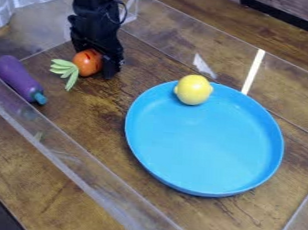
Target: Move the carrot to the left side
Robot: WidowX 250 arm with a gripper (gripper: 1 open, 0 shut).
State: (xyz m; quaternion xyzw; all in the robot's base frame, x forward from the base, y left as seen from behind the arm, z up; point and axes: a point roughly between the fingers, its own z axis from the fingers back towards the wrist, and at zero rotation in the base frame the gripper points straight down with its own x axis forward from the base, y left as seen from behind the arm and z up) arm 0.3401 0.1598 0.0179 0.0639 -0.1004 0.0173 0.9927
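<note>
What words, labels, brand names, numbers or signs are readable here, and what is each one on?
None that I can read: no words, numbers, brands or signs show on the blue plate, the lemon, the carrot, the eggplant or the wooden table.
The dark claw is too small and blurred here to tell whether it has any print.
</note>
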